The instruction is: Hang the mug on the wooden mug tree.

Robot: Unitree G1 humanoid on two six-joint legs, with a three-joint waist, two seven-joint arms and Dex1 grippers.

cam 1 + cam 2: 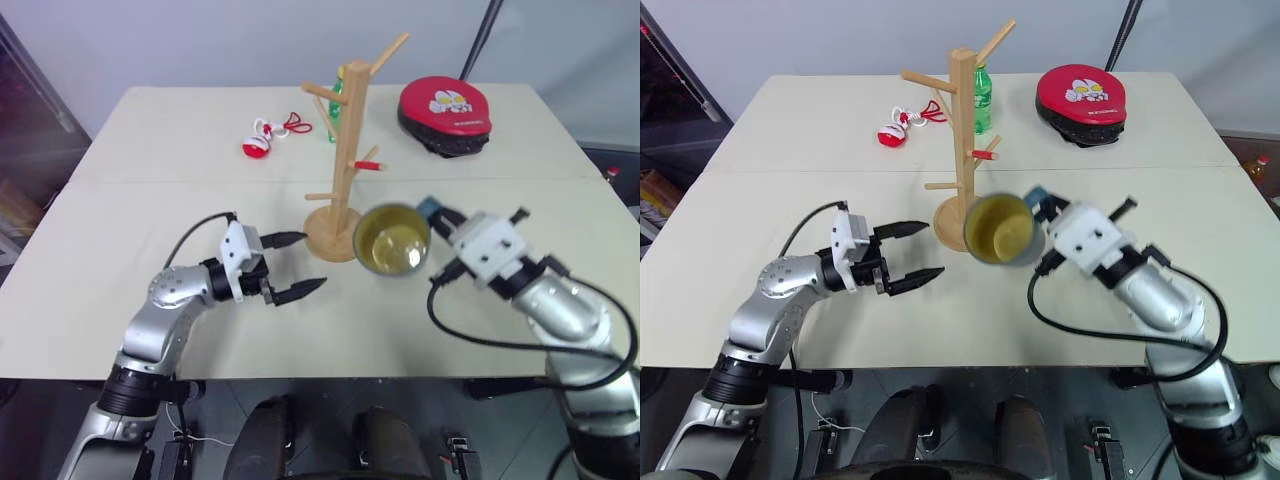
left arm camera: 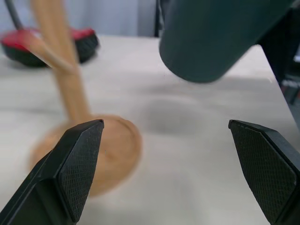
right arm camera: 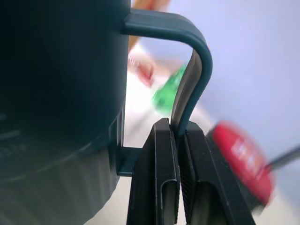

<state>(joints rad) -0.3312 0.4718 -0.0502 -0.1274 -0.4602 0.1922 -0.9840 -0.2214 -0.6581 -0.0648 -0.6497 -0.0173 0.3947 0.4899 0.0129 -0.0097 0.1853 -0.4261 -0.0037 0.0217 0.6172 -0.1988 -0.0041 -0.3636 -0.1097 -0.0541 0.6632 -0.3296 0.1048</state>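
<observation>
The dark teal mug [image 1: 392, 240] with a pale yellow inside hangs in the air just right of the wooden mug tree [image 1: 345, 150], its mouth tipped toward the camera. My right gripper [image 3: 179, 136] is shut on the mug's loop handle [image 3: 190, 75], with both fingers pinching the thin bar. The tree stands on its round base [image 1: 332, 232] at mid table, with several angled pegs, one red-tipped [image 1: 370, 164]. My left gripper [image 1: 297, 264] stands open, level above the table, left of the tree's base. In the left wrist view the mug [image 2: 211, 37] floats above the base [image 2: 110, 150].
A green bottle [image 1: 982, 98] stands behind the tree. A red and black round case [image 1: 445, 115] lies at the back right. A small red and white toy with a cord [image 1: 262, 140] lies at the back left. The table's front edge [image 1: 330, 378] runs just below both arms.
</observation>
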